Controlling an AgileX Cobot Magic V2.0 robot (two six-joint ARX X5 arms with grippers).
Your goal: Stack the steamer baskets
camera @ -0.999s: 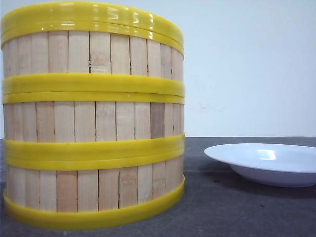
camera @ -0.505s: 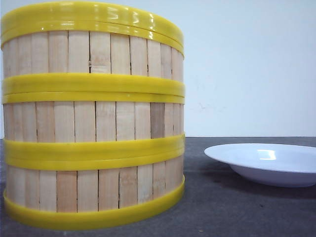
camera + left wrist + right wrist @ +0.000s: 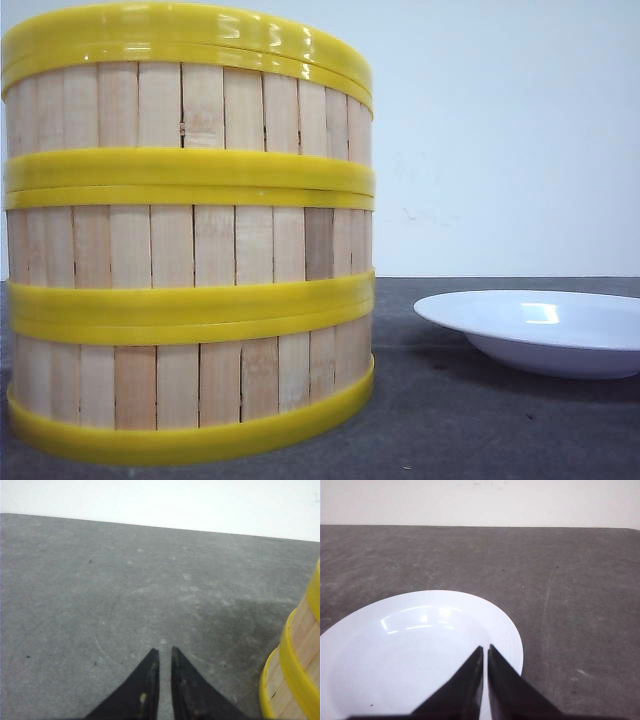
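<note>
Front view: three steamer baskets stand stacked in one column on the dark grey table, filling the left of the frame, exactly as they stood a second ago; nothing in this view has shifted since. Each tier shows vertical pale wood slats between thick yellow rims, the rims of neighbouring tiers meeting in doubled yellow bands. A further yellow rim sits slightly askew on top of the column; what it belongs to cannot be told from here. To the right of the stack, apart from it, a shallow white plate rests on the table, and nothing can be seen in it. Neither arm appears in this view.

Left wrist view: the left gripper hovers over bare table with its black fingers nearly pressed together, only a thin slit between the tips, holding nothing. At the frame's edge a curved part of the steamer baskets shows, near the gripper but not touching it, casting a soft shadow on the table. The plate is out of sight here.

Right wrist view: the right gripper, tips likewise almost closed and empty, hangs over the white plate, near its rim. The plate's bowl, hidden in the low front view, shows bare but for highlights. The stack is not seen here.
</note>
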